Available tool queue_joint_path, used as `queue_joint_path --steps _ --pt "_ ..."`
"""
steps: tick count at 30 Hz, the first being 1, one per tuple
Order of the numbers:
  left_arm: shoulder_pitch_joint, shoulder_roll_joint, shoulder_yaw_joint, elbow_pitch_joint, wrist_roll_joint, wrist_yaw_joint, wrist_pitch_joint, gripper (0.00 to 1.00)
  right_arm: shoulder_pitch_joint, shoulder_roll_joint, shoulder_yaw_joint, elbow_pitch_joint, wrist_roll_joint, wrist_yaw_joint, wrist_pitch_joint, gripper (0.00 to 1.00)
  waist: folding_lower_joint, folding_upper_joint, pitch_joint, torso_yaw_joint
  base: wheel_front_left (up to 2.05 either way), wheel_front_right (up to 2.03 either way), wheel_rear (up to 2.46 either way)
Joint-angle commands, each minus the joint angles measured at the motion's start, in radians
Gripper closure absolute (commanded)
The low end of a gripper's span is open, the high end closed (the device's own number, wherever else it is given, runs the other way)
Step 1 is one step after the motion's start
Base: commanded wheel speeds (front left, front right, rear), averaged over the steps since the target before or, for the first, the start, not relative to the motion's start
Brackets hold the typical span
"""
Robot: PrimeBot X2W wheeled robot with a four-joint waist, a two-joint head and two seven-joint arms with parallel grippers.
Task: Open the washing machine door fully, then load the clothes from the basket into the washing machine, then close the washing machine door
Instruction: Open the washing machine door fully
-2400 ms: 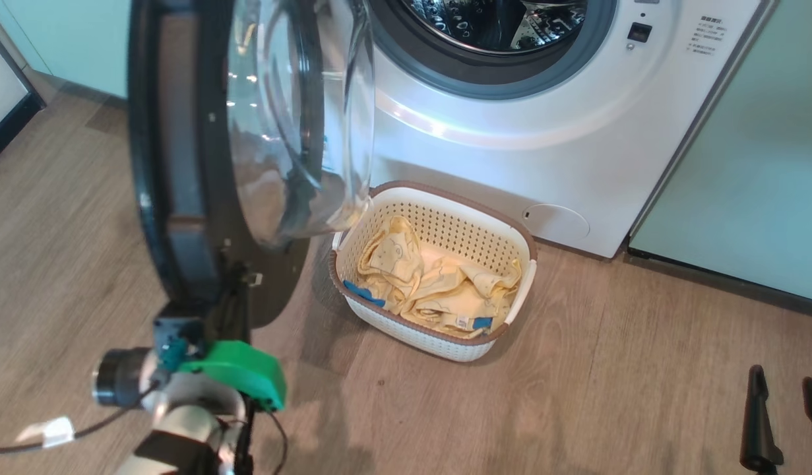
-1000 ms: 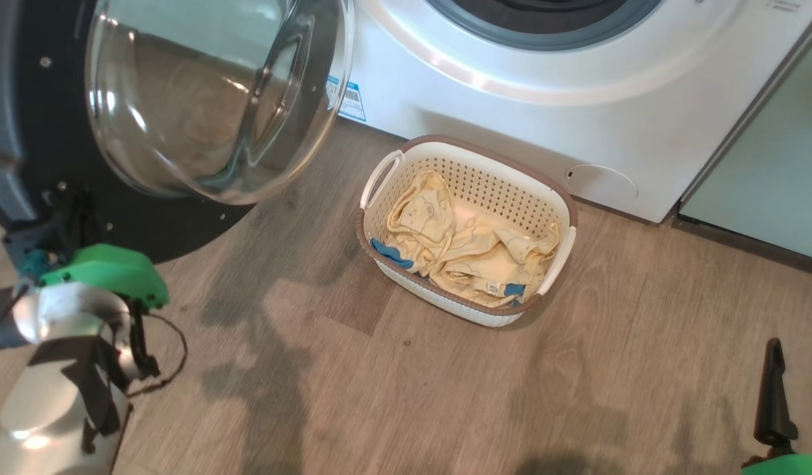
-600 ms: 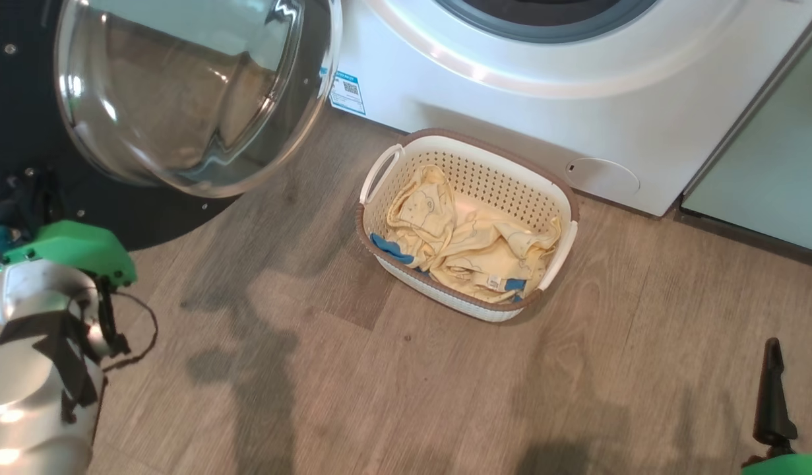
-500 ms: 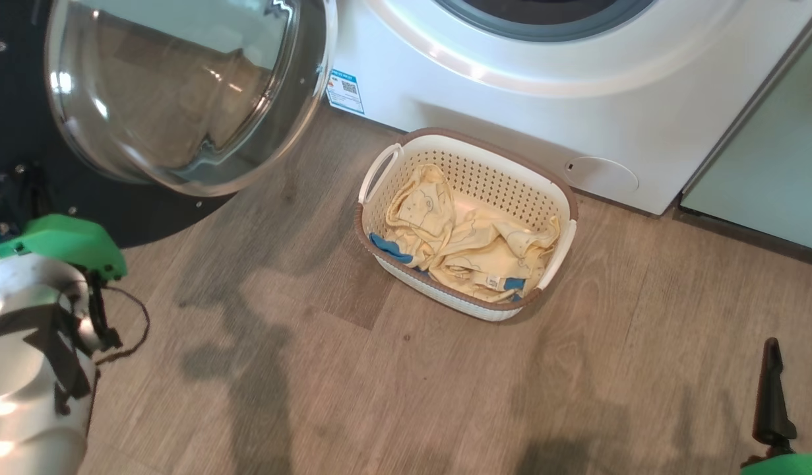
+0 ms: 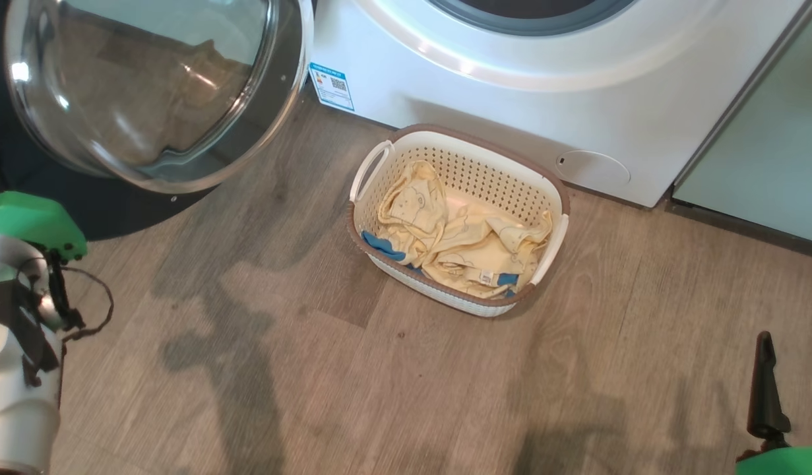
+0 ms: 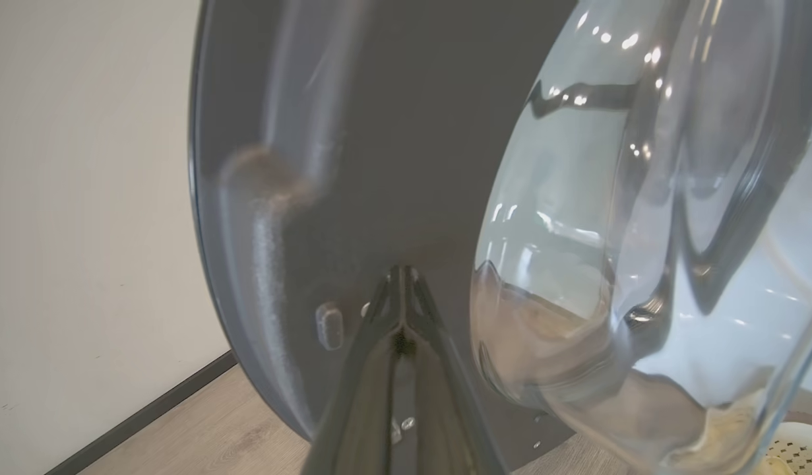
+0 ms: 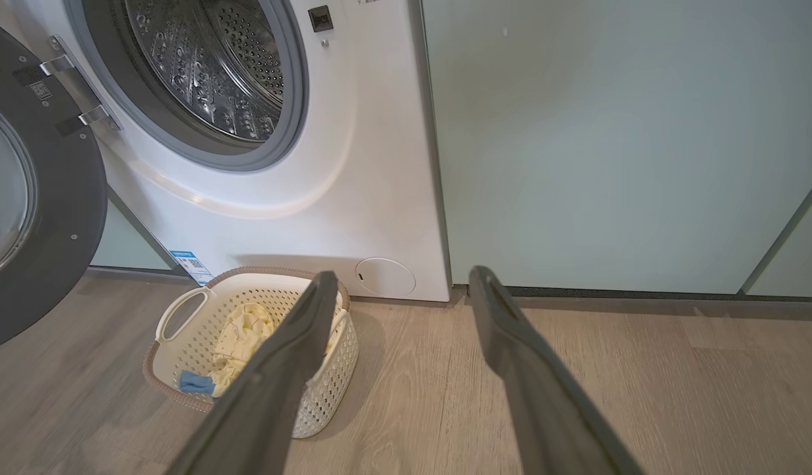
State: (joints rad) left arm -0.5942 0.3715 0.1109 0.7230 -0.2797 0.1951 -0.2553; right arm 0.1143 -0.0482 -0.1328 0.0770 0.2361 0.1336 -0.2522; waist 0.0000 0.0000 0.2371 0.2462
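The washing machine door [image 5: 115, 204] stands swung wide at the upper left, its glass bowl [image 5: 148, 86] facing me. In the left wrist view my left gripper [image 6: 401, 274] is shut, tips against the door's [image 6: 379, 132] dark inner face, nothing between them. The washing machine [image 5: 511, 99] shows its steel drum [image 7: 208, 66] open. The basket [image 5: 485, 185] sits on the floor before it, holding the pale yellow clothes [image 5: 458, 244]. My right gripper [image 5: 791, 382] hangs open at the lower right, well clear of the basket [image 7: 320, 402].
Pale green cabinets [image 7: 610, 132] flank the machine on the right. A cream wall [image 6: 82, 198] with a dark baseboard lies beyond the door. My left arm's green wrist cover [image 5: 30, 221] sits below the door. Wooden floor [image 5: 379, 382] spreads in front of the basket.
The door has swung further open to the left, from edge-on to wide, with my left arm following it. The head camera has shifted too. The right gripper has stayed open and still.
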Motion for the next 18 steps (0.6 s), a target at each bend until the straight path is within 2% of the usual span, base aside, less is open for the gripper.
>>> queue_joint_path --steps 1,10,18 --pt "-0.044 0.069 0.050 -0.022 0.020 -0.008 -0.006 1.00 -0.036 -0.023 0.019 -0.027 0.000 -0.003 -0.010 0.00 0.0000 0.0000 0.002 -0.001 0.00 0.00 0.00" --pt "-0.026 0.047 0.100 -0.053 0.045 -0.036 -0.006 1.00 -0.040 -0.021 0.019 -0.024 0.002 -0.003 -0.010 0.00 0.0000 0.0000 0.004 0.000 0.00 0.00 0.00" --pt "0.085 -0.023 0.164 -0.200 0.083 -0.055 -0.006 1.00 -0.046 -0.014 0.012 -0.018 0.003 -0.003 -0.010 0.00 0.0000 0.0000 -0.009 -0.007 0.00 0.00 0.00"
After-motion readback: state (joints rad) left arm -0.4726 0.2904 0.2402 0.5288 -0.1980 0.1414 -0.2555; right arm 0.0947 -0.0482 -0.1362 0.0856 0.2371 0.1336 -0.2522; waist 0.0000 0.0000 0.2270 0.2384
